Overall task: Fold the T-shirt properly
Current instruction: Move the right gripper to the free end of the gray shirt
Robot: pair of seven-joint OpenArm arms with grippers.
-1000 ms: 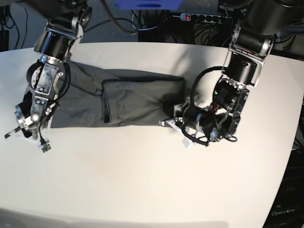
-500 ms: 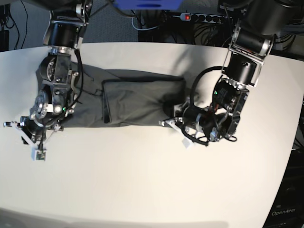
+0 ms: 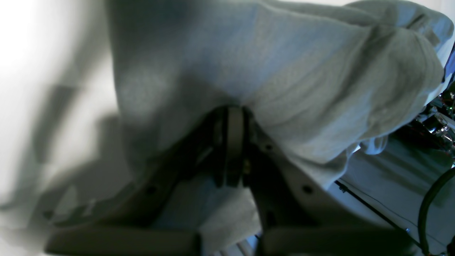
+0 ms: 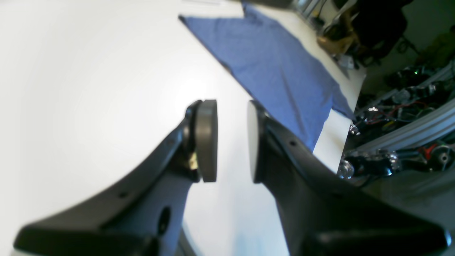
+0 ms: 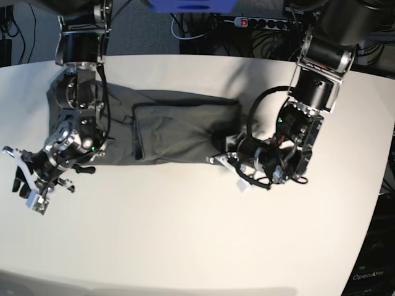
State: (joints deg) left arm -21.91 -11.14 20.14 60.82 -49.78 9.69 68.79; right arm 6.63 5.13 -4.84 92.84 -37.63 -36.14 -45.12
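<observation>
Partly folded: dark charcoal-grey cloth T-shirt (image 5: 173, 132) lies on the white table (image 5: 197, 234), left gripper (image 3: 233, 153) clamped on its edge, right gripper (image 4: 231, 140) parted, empty; final folds remain.

A white table (image 5: 185, 246) stands before a power strip (image 5: 262, 23) and tangled cables (image 5: 185, 28).

L hand (image 3: 234, 149) pinched tight; R hand (image 4: 231, 140) jaws apart, empty.
</observation>
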